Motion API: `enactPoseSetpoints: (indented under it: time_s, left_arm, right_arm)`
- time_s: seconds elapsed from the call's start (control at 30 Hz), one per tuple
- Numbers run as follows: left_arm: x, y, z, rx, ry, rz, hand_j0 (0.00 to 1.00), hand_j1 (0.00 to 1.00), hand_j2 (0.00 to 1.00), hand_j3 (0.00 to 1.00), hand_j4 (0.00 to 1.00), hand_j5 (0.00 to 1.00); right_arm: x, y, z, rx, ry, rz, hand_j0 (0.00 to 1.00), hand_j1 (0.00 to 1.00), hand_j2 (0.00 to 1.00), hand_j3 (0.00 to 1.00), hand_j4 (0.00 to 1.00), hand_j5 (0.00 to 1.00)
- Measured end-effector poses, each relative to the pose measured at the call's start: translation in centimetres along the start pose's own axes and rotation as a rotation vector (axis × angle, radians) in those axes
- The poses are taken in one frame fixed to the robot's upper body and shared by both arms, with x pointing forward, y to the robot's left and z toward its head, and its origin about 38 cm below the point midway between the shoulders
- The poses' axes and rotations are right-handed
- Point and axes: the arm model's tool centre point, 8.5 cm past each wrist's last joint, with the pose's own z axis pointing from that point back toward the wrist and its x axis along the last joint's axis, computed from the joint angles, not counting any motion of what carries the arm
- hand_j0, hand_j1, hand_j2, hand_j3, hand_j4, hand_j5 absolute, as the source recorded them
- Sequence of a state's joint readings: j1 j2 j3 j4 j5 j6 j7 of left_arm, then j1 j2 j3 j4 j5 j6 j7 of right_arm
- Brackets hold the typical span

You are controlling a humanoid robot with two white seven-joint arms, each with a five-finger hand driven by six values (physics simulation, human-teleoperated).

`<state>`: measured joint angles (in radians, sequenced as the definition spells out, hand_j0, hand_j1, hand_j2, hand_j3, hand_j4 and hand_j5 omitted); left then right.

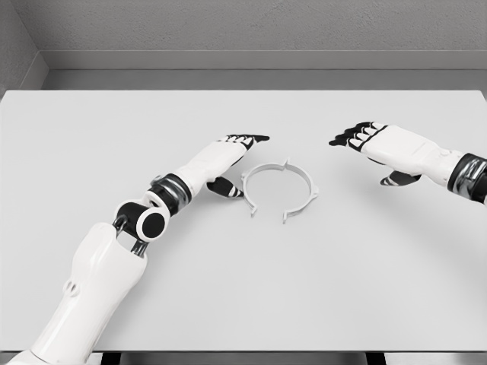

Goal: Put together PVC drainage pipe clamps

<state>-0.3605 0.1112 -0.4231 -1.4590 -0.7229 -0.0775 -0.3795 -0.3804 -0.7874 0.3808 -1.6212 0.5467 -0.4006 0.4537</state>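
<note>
A white PVC pipe clamp ring [279,189] lies flat on the white table [243,289], near the middle, with its gap toward the front and small tabs around its rim. My left hand [232,163] hovers just left of the ring, fingers stretched out, thumb close to the ring's left side, holding nothing. Over to the right, my right hand [373,148] hangs above the table, a hand's width from the ring, fingers extended and empty.
A grey wall [243,30] runs behind the table's far edge. The table's front edge lies near the bottom of the view. No other objects are visible on the surface.
</note>
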Motion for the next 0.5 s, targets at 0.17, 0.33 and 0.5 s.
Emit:
enactPoseSetpoints:
  time_s: [0.17,0.33,0.5]
  left_arm:
    - [0.0,0.4,0.3,0.011,0.000,-0.003,1.00,1.00,1.00,1.00,1.00,1.00]
    - [-0.2,1.1,0.5,0.025,0.003,-0.006,1.00,1.00,1.00,1.00,1.00,1.00]
    - [-2.1,3.3,1.9,0.065,0.040,-0.029,1.00,1.00,1.00,1.00,1.00,1.00]
  right_arm:
    - [0.0,0.0,0.0,0.000,-0.001,0.001,1.00,1.00,1.00,1.00,1.00,1.00]
    - [0.1,0.1,-0.1,0.000,-0.004,-0.001,1.00,1.00,1.00,1.00,1.00,1.00]
    - [2.1,1.1,-0.4,0.002,-0.049,-0.011,1.00,1.00,1.00,1.00,1.00,1.00]
